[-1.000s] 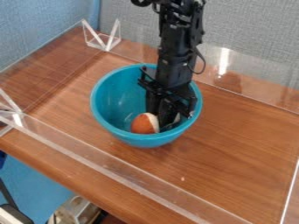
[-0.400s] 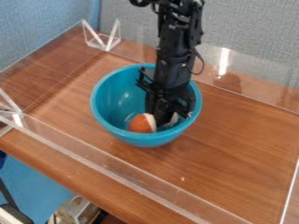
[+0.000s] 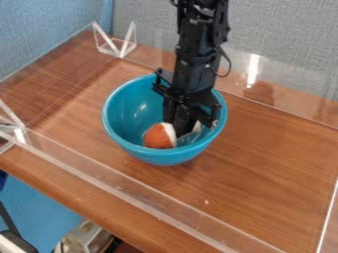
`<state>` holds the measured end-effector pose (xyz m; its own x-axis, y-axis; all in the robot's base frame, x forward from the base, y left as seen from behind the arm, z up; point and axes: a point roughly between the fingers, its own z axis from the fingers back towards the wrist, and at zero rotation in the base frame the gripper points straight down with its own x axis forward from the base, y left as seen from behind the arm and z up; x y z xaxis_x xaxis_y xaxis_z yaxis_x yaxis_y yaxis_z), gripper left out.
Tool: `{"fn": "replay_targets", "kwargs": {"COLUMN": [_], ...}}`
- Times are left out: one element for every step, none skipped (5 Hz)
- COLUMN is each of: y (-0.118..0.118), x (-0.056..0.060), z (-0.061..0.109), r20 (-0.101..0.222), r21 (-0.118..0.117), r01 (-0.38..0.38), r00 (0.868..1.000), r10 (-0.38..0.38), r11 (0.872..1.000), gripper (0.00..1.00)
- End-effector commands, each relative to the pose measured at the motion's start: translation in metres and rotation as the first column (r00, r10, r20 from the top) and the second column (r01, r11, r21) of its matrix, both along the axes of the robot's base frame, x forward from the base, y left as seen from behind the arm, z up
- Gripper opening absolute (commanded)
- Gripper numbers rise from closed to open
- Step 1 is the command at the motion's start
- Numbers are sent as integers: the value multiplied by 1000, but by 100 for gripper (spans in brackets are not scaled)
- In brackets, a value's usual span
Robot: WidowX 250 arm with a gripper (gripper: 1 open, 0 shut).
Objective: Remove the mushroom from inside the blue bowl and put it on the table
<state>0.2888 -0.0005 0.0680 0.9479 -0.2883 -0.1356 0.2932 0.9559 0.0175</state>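
1. One black end effector (image 3: 179,126) points down into glossy turquoise-blue plastic bowl (image 3: 129,126), fingers pinched on small orange-brown toy mushroom (image 3: 160,136) inside.
2. Bowl sits on brown wood-grain desk (image 3: 264,168); clear acrylic walls (image 3: 145,193) ring its edges.

One mushroom (image 3: 161,136), one blue bowl (image 3: 128,121), one table (image 3: 264,158), and one robot arm (image 3: 199,49).

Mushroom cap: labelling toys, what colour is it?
Orange-brown, on the mushroom in the camera view.

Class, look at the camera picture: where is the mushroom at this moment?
The mushroom is inside the blue bowl, near its front wall, at the tips of the gripper reaching down into the bowl.
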Motion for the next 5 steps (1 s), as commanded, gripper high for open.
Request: {"fn": "replay_targets", "kwargs": {"y": [-3,-5,-6,-7,-8], "x": [3,2,1,1,0], "z": [23,26,29,29,32], "r20": [74,80,85,89,100], "r21": [3,4,6,7,7], "r01": [9,10,12,16,17], "r00": [997,997,996,996,995], "r10": [-9,-10,-12,-16,-17], "r11": [1000,1000,1000,1000,1000], "gripper": [0,0,0,0,0]}}
